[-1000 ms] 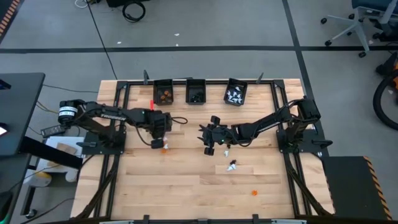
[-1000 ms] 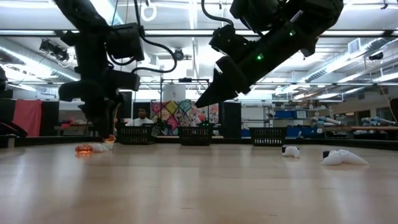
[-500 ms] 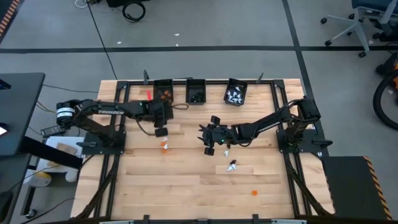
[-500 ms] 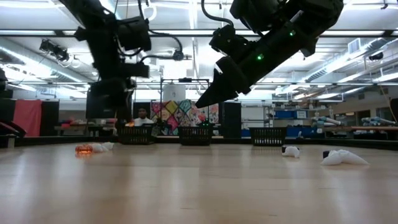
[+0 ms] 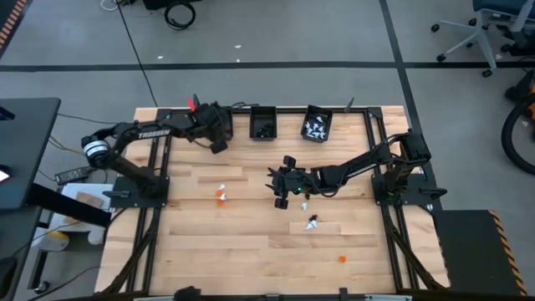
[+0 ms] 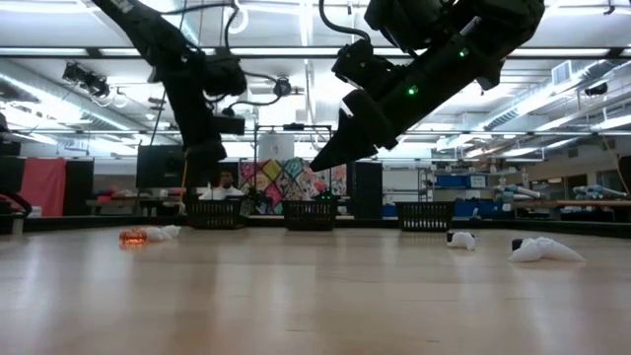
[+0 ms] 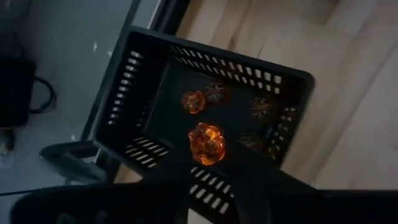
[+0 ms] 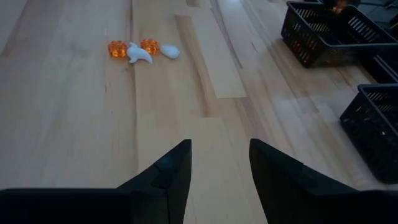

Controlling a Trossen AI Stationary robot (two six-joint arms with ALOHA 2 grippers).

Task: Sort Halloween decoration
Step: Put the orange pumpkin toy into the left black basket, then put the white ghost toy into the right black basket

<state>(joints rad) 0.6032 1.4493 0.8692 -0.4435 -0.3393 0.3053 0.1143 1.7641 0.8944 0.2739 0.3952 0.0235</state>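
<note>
The decoration shows as tiny trinkets. An orange and white cluster (image 5: pixel 221 195) lies on the table's left middle; the right wrist view shows orange ones (image 8: pixel 117 48) and white ones (image 8: pixel 139 53). A white one (image 5: pixel 305 203), a black-and-white one (image 5: pixel 313 222) and an orange one (image 5: pixel 341 259) lie farther right. My left gripper (image 5: pixel 217 142) hangs over the left black bin (image 7: pixel 155 68), shut on an orange trinket (image 7: pixel 206 142). Several orange trinkets (image 7: pixel 193 101) lie in that bin. My right gripper (image 8: pixel 219 146) hovers open over mid-table (image 5: pixel 280 188), holding nothing. My left gripper holds the orange trinket (image 7: pixel 206 149) at its fingertips, coming from above and pointing down into the left bin. The trinket is lifted clear, above the bin's floor. The dark fingers hide which side of it they pinch.
Three black bins stand along the far edge: the left one under my left gripper, the middle one (image 5: pixel 263 124) with dark trinkets, the right one (image 5: pixel 317 124) with white ones. Bare wood lies along the near edge. A person sits in the room beyond the table (image 6: pixel 226 180).
My left gripper rose from the table beside the orange and white cluster and travelled toward the far edge, ending over the left bin with an orange trinket carried along. The rest of that cluster stayed on the table.
</note>
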